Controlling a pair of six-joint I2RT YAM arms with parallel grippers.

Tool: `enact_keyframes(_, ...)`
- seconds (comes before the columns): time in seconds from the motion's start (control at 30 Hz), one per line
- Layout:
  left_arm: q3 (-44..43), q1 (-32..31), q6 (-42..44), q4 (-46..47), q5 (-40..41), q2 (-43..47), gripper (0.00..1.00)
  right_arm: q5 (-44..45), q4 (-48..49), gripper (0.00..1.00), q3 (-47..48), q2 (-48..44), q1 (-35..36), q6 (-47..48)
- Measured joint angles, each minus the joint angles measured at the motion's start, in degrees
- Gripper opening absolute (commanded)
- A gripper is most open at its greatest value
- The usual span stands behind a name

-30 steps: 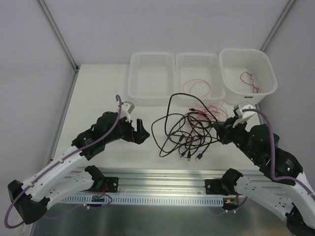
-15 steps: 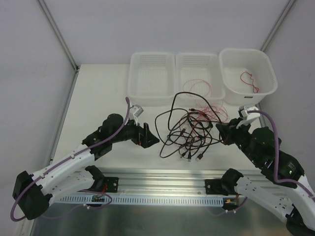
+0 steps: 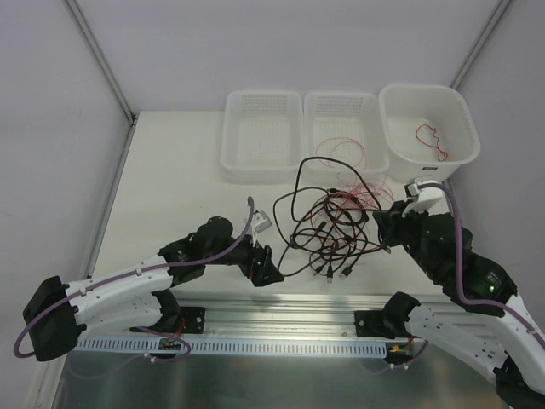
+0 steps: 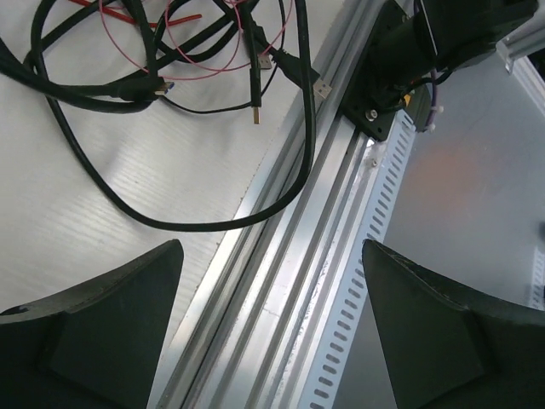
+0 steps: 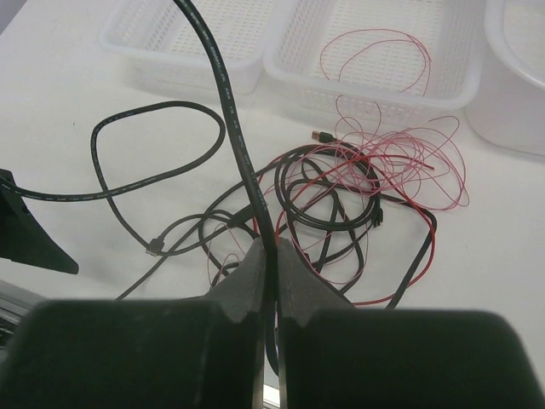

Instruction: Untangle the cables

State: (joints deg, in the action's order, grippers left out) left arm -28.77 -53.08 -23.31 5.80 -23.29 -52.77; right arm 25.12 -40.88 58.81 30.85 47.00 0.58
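Cables (image 3: 328, 226): one knotted heap at the centre of the overhead frame, on the worktop (image 3: 170, 179), just below the row of three white baskets (image 3: 255, 170). Black cords and thin red wires (image 3: 364, 194) loop through one another. Several plug ends lie along the heap's lower edge.

Already apart from the heap: a red loop (image 3: 345, 152) lies in the middle basket, and a second red strand (image 3: 432, 139) lies in the upper-right tub. No cable shows in the left basket.

Right hand (image 5: 266, 256), right of the heap: its fingers are pinched tight on a black cable (image 5: 232, 119), which rises from the grip toward the top of the wrist view. The rest of that cable runs back into the knot, so it is not free.

Left hand (image 4: 271, 256), lower left of the heap: its fingers are spread wide with nothing between them. It sits over the worktop, just short of the metal rail (image 4: 315, 281) at its near edge. A black loop lies just ahead of it, untouched.

Judgement: early stage. Two thin red pieces look sorted. Every black cord and most of the red wire remain knotted together.
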Motion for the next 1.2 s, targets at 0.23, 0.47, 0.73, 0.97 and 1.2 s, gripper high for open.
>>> enact_keyframes(0.23,-0.6,-6.7,4.3,2.3,5.0,-8.3,0.83,0.0,0.1,0.01,0.0,0.9,0.0,-0.1)
enact_keyframes(0.47,-2.9,-14.1,8.8,6.8,12.7,-16.7,0.67,-0.1,0.2,0.01,0.0,0.9,0.0,-0.9)
enact_keyframes(0.73,-4.5,-17.4,11.9,11.6,19.6,-20.3,0.06,0.1,0.6,0.01,-0.9,0.9,0.0,-2.0)
enact_keyframes(0.97,-4.9,-17.4,12.2,5.7,24.3,-9.0,0.00,5.9,-2.7,0.01,-1.7,2.0,-0.1,-3.8)
enact_keyframes(1.2,-15.4,-17.4,12.2,-7.3,28.7,9.7,0.00,7.9,-3.5,0.01,-10.2,3.5,-3.3,-7.8)
